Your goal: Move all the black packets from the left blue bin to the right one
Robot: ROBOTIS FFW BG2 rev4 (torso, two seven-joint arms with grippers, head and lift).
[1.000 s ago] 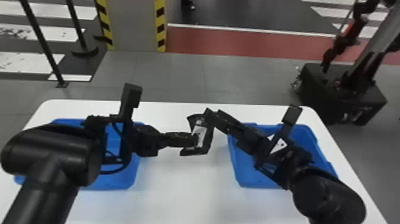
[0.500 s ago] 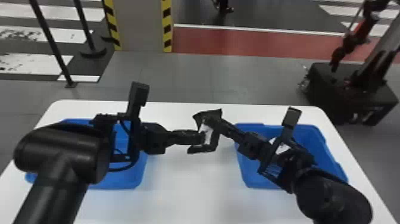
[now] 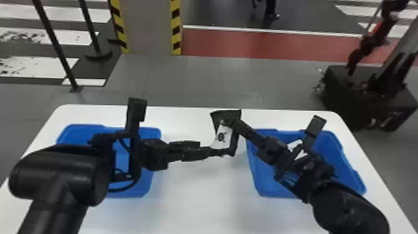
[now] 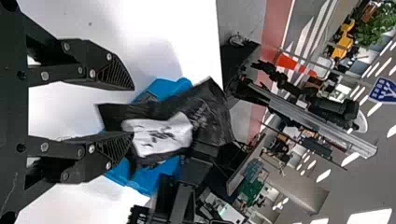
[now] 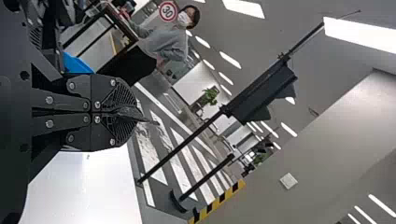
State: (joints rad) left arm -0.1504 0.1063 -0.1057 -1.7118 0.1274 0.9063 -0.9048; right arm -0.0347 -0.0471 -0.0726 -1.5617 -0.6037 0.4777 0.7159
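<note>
On the counter (image 3: 192, 202), a smooth, rigid white slab with rounded corners, we have two moulded blue plastic bins: the left blue bin (image 3: 81, 126), partly covered by the left arm (image 3: 62, 174), and the right blue bin (image 3: 339, 152). Above the gap between them we find both tools at one black packet (image 3: 228, 115). The right tool (image 5: 140, 114) is clamped on its edge; the left tool (image 4: 132, 111) has its fingers apart, with the packet's near end between or just beside them. We judge this a handover, with transfer to the right blue bin to follow. Should the right tool grip only a narrow margin, the packet may pivot or slip out; if a left finger snags the film during separation, it may be pulled loose. Converging tools could also collide, and release short of the bin rim would drop the packet on the counter. The packet is thin, flexible and dark, with creased faces and angular corners, so we expect it to fold under side load. The tool fingers are rigid, matt black and tapered, with ribbed tips. The smallest item is a white label (image 4: 161, 135), curved with the film, bearing dark marks.
</note>
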